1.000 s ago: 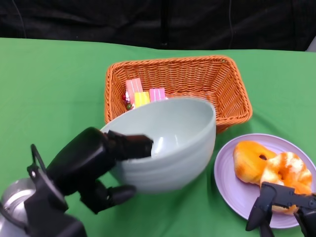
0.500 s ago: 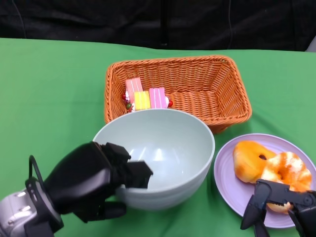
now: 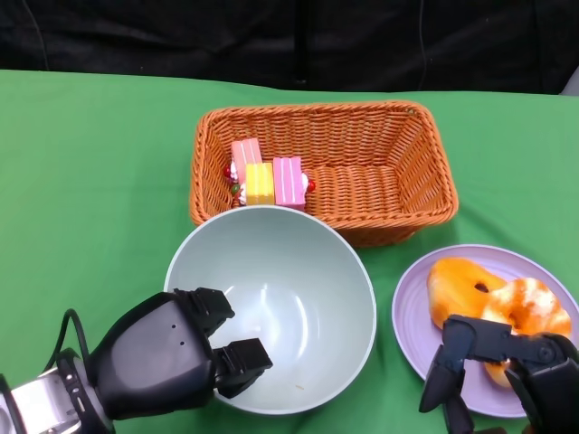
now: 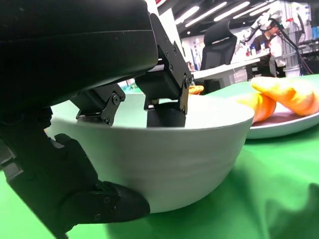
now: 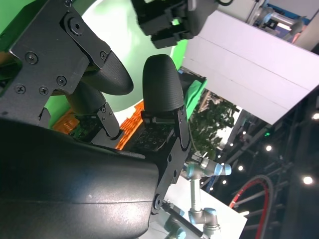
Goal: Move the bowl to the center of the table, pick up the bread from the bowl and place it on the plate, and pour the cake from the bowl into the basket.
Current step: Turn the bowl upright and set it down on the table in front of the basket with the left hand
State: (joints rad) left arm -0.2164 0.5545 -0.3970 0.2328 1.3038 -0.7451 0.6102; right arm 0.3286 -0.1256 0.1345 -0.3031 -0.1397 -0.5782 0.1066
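Table (image 3: 99,154): green cloth, dark backdrop along the far edge.

Basket (image 3: 425,163): orange wicker, toward the far edge, about mid-width. Cake (image 3: 267,181) pieces, pink and yellow, lie in the basket's left end. Pouring looks done.

Bowl (image 3: 298,280): pale green, upright, near the front edge, just in front of the basket's near wall and apart from it. Inside looks empty. In the left wrist view its base sits on or very close to the cloth; contact cannot be confirmed.

Plate (image 3: 412,316): lilac, front right, just beside the bowl. Bread (image 3: 457,289), two glazed rings, lies on it. That step also reads as done.

Left hand (image 3: 167,357): clamped on the bowl's near-left rim, fingers (image 4: 167,102) hooked inside the wall, thumb braced outside low on the wall.

Right hand (image 3: 516,371): at the plate's near edge, fingers (image 3: 452,357) closed, holding nothing, well above the bread and clear of it.

Step in hand, as judged: set the bowl down and release.
- Bring the base flat before loosening; the rim grip sits off-centre and a tilted bowl would rock.
- Lift the inner fingers up and out, and draw the thumb away, without dragging the rim.
- Keep the bowl off the plate edge; the gap is small.
- Hold the right hand clear of the bread.
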